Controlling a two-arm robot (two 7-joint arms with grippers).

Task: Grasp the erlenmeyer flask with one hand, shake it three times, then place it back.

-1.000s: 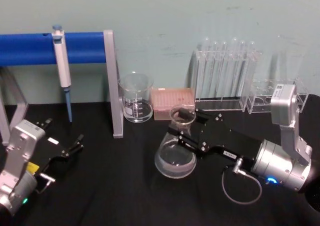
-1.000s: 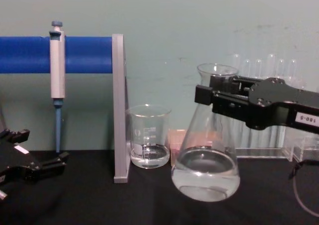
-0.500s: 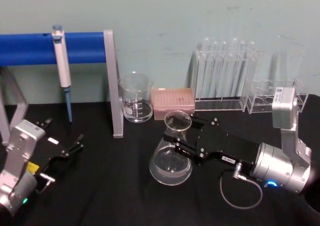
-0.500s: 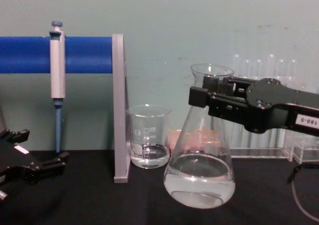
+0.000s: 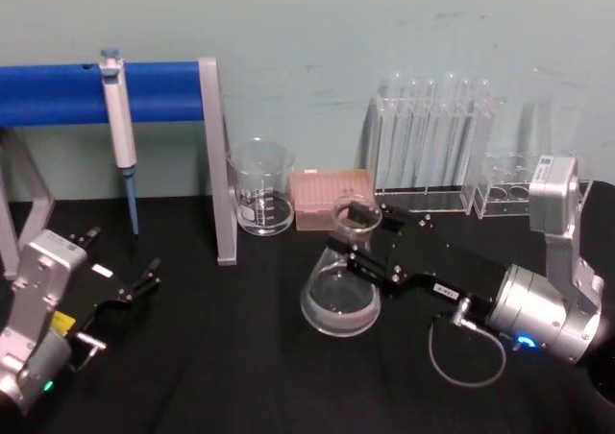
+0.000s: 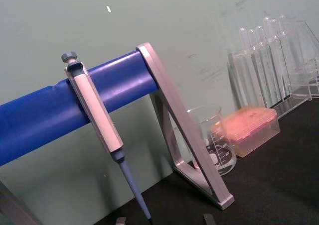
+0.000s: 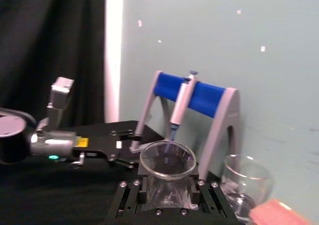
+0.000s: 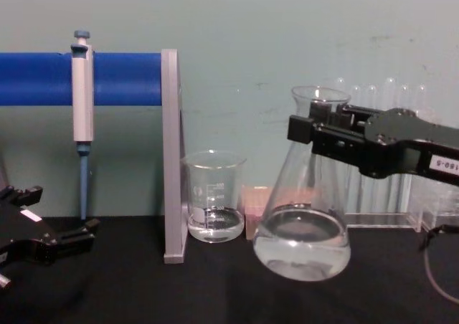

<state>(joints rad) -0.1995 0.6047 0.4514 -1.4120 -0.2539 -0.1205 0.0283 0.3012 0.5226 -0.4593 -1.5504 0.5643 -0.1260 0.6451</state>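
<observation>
- The right tool [image 5: 356,232], black with 2 flat jaws and a white label with digits, reached in from the right and was clamped on the neck of the clear glass conical erlenmeyer flask [image 5: 339,285].
- The flask was near the middle of the black surface [image 5: 240,367], just in front of the pink rectangular tip box [image 5: 332,197].
- It was tilted, rim toward the right. Its base looked raised off the surface, but contact could not be told for sure.
- Clear liquid pooled in its wide base in the chest view [image 8: 303,249].
- The left tool [image 5: 120,256] was idle low at the left, jaws spread apart and holding nothing.
- The straight-sided clear glass beaker [image 5: 260,189] stood beside the grey post of the blue bar stand [image 5: 159,90].
- A white-and-blue pipette [image 5: 117,117] hung on the bar.
- The clear test tube rack [image 5: 432,151] stood at the wall behind the right tool.
</observation>
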